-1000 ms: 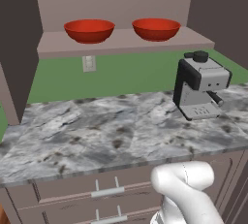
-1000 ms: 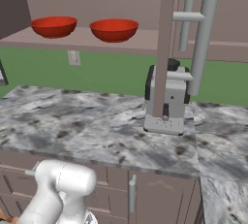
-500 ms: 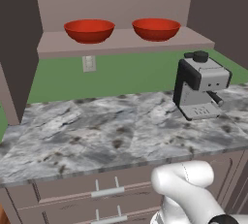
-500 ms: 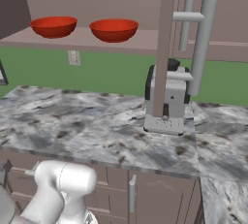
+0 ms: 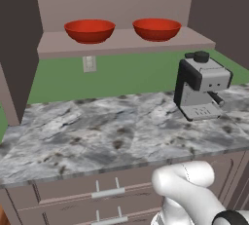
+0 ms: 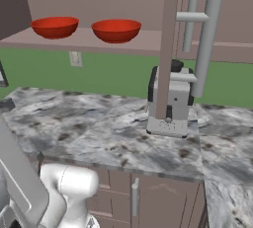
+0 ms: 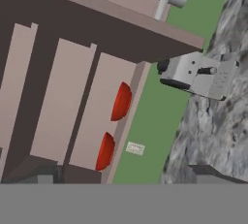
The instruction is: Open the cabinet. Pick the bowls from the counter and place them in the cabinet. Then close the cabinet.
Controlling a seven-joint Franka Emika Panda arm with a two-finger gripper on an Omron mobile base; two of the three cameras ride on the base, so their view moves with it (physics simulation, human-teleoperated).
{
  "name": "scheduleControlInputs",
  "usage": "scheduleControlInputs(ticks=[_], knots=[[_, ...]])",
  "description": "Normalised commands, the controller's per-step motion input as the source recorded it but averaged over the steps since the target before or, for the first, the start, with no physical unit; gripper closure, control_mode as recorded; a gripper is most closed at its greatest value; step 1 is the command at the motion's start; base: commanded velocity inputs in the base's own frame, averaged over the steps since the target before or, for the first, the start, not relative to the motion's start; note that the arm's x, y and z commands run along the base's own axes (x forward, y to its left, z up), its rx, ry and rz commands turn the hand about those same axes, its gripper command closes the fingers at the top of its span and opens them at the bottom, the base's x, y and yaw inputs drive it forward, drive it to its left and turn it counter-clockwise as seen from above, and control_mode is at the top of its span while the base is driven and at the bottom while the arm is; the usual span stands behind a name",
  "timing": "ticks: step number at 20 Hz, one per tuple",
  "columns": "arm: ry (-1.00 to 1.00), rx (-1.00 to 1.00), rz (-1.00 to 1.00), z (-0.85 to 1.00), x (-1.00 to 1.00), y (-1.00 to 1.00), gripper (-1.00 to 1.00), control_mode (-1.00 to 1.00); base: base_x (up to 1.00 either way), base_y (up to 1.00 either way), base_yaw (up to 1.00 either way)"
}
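The cabinet (image 5: 121, 45) stands open above the counter (image 5: 97, 136). Two red bowls sit side by side on its bottom board, one on the left (image 5: 90, 30) and one on the right (image 5: 156, 28). In the right base view the bowls (image 6: 54, 26) (image 6: 116, 29) lie left of the swung-out right door (image 6: 168, 49) and its grey bar handle (image 6: 205, 44). The hand view is rolled sideways and shows both bowls (image 7: 121, 102) (image 7: 105, 151) inside the cabinet (image 7: 72, 97). My gripper (image 7: 125, 175) is open, far back from them, with nothing between its fingertips (image 7: 42, 174).
A black and silver coffee machine (image 5: 202, 85) stands on the right of the counter, just behind the open right door (image 6: 170, 98). The left door (image 5: 17, 48) hangs open at the far left. Drawer fronts (image 5: 107, 190) with short silver handles run below the counter edge.
The arm has shifted low in front of the counter; my gripper has come into the lower left of the right base view. Bowls, doors and coffee machine have not moved.
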Motion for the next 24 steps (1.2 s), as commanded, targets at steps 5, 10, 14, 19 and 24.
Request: scheduleControlInputs(ticks=[5, 10, 14, 19, 24], knots=[[0.02, 0.00, 0.00, 0.00, 0.35, -0.29, -1.00, -1.00, 0.00, 0.00, 0.00], [-0.01, 0.00, 0.01, 0.00, 0.47, -0.07, -1.00, -1.00, 0.00, 0.00, 0.00], [-0.05, 0.00, 0.09, -0.08, 0.12, -0.10, -1.00, -1.00, 0.00, 0.00, 0.00], [0.00, 0.00, 0.04, -0.27, 0.24, -0.25, -1.00, -1.00, 0.00, 0.00, 0.00], [0.00, 0.00, 0.01, -0.35, 0.01, -0.22, -1.00, -1.00, 0.00, 0.00, 0.00]])
